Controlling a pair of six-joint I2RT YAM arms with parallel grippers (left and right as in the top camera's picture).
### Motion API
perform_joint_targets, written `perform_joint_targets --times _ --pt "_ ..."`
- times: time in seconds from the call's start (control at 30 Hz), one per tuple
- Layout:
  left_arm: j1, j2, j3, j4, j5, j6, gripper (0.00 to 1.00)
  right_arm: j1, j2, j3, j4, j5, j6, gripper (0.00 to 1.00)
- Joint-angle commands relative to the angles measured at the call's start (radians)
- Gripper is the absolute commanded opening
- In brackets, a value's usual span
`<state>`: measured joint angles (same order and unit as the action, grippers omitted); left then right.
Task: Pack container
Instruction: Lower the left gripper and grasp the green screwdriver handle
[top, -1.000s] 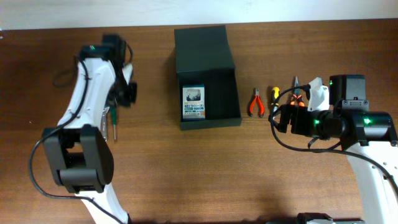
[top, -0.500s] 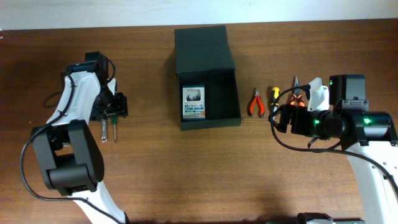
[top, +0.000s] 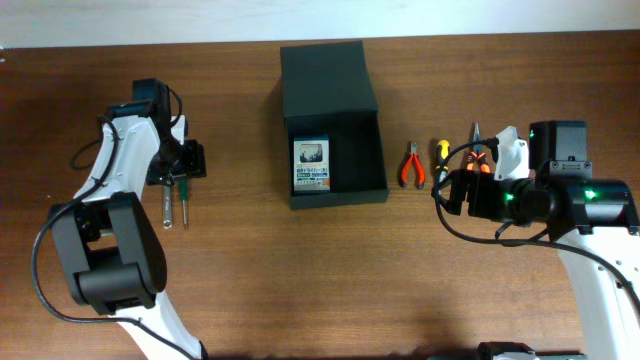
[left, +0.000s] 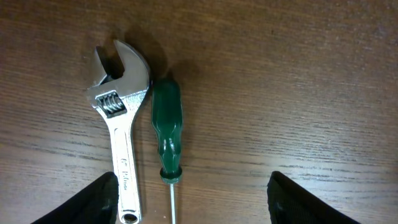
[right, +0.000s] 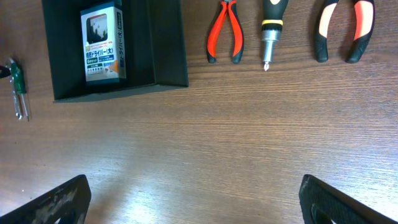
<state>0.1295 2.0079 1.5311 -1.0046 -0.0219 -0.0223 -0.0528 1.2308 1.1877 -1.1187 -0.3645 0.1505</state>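
Observation:
The container (top: 362, 150), a dark box with its flap lid (top: 325, 70) folded back, stands at the table's middle; a blue-and-white card pack (top: 312, 165) lies inside. My left gripper (top: 186, 162) hovers open over a silver adjustable wrench (left: 119, 130) and a green-handled screwdriver (left: 168, 134) lying side by side. Both run down between the spread fingers (left: 93, 202), untouched. My right gripper (top: 452, 190) stands wide open to the right of the container (right: 163, 56), above bare wood, holding nothing.
Red-handled pliers (right: 225, 31), a yellow-and-black screwdriver (right: 272, 25) and orange-and-black pliers (right: 342, 28) lie in a row right of the container, just behind the right gripper. The wrench (top: 166, 205) and screwdriver (top: 183, 200) lie on the left.
My left gripper has swung left and nearer, over the wrench and screwdriver, and its jaws have spread wider. The right arm has not moved.

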Motion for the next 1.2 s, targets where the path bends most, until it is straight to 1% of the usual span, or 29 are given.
perform_joint_targets --times 0.0,0.2,0.33,0.67,0.7,0.77,0.9,0.97,1.0,1.03,1.17 --pt "0.006 0.020 -0.012 0.018 0.015 0.015 0.66 -0.006 0.005 0.018 -0.001 0.002 -0.002 0.99" --pt "0.009 0.087 -0.012 0.053 0.015 0.016 0.65 -0.006 0.005 0.018 -0.002 0.001 -0.002 0.99" --pt "0.009 0.131 -0.012 0.076 0.014 0.016 0.62 -0.006 0.004 0.018 -0.002 0.001 -0.002 0.99" --pt "0.009 0.137 -0.012 0.116 0.015 0.016 0.61 -0.006 0.004 0.018 -0.002 0.002 -0.002 0.99" --pt "0.009 0.137 -0.012 0.119 0.015 0.015 0.57 -0.006 0.005 0.018 -0.002 0.002 -0.002 0.99" --pt "0.009 0.138 -0.012 0.118 0.015 0.014 0.54 -0.006 0.004 0.018 -0.002 0.002 -0.002 0.99" --pt "0.009 0.143 -0.012 0.115 0.006 -0.017 0.53 -0.006 0.005 0.018 -0.001 0.002 -0.002 0.99" --pt "0.009 0.154 -0.012 0.113 0.007 -0.019 0.51 -0.006 0.005 0.018 -0.001 0.002 -0.002 0.99" --pt "0.009 0.169 -0.012 0.106 0.007 -0.019 0.47 -0.006 0.004 0.018 -0.001 0.002 -0.002 0.99" --pt "0.009 0.177 -0.012 0.099 0.007 -0.019 0.45 -0.006 0.004 0.018 -0.001 0.002 -0.002 0.99" --pt "0.009 0.205 -0.012 0.081 0.004 -0.031 0.42 -0.006 0.004 0.018 -0.001 0.002 -0.002 0.99"
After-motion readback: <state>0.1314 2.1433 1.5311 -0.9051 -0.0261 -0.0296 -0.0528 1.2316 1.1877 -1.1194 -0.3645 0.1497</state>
